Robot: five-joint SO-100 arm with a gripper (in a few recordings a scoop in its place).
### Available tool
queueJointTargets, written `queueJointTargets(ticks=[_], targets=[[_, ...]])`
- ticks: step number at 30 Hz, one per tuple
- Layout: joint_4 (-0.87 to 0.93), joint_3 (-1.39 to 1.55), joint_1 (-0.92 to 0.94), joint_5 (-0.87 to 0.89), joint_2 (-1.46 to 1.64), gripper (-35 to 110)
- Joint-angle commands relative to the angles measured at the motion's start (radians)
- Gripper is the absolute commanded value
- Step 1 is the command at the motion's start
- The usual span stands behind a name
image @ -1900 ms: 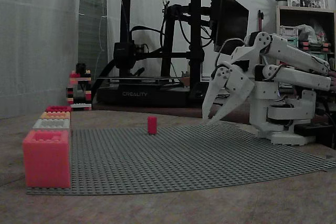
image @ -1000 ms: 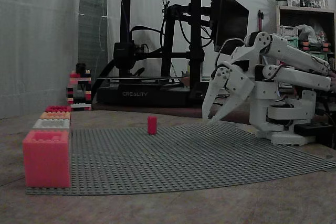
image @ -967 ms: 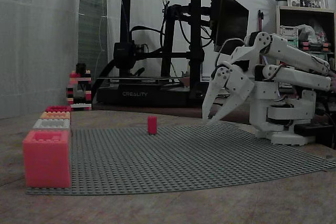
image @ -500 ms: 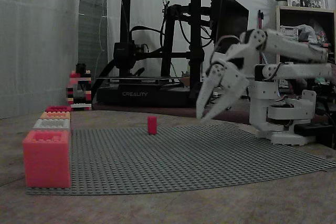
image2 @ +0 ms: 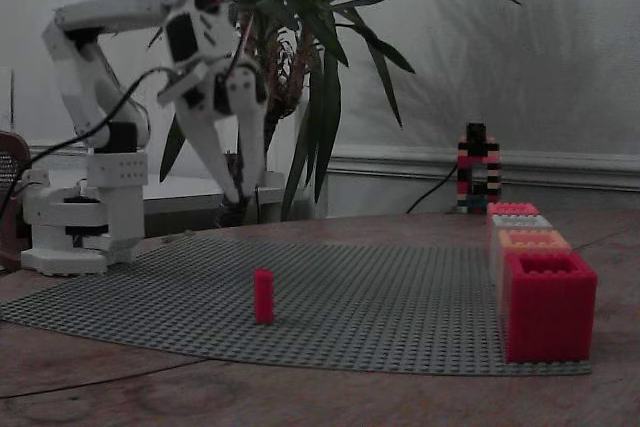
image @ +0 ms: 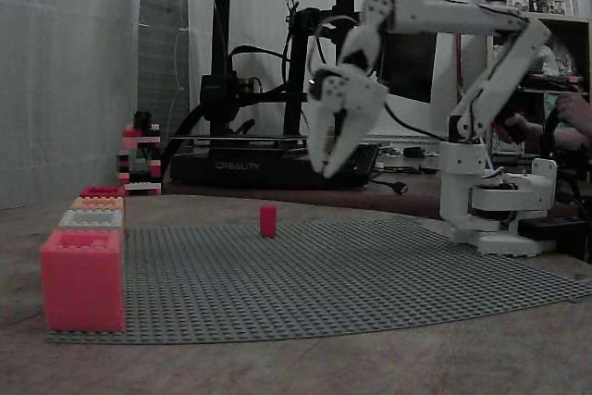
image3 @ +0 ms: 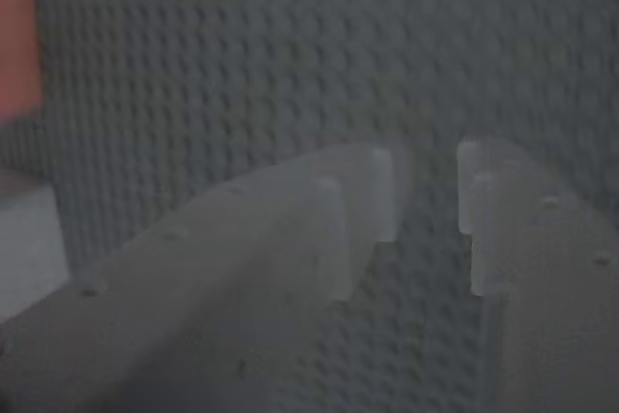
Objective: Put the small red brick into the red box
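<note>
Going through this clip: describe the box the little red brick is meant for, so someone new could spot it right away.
Start at the grey studded mat and find the row of boxes along its edge, left in a fixed view, right in the other. The red box sits at the far end of that row, nearest the striped brick tower. It is deep crimson, unlike the paler pinkish-red box in front.
</note>
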Motion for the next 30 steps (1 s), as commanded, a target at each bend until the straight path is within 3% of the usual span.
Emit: queueJointTargets(ticks=[1, 9, 30], targets=[[0.028, -0.152, 0.106, -0.123, -0.083, 14], [-0.048, -0.186, 0.221, -0.288, -0.224, 28], [-0.213, -0.296, 0.245, -0.417, -0.517, 28]])
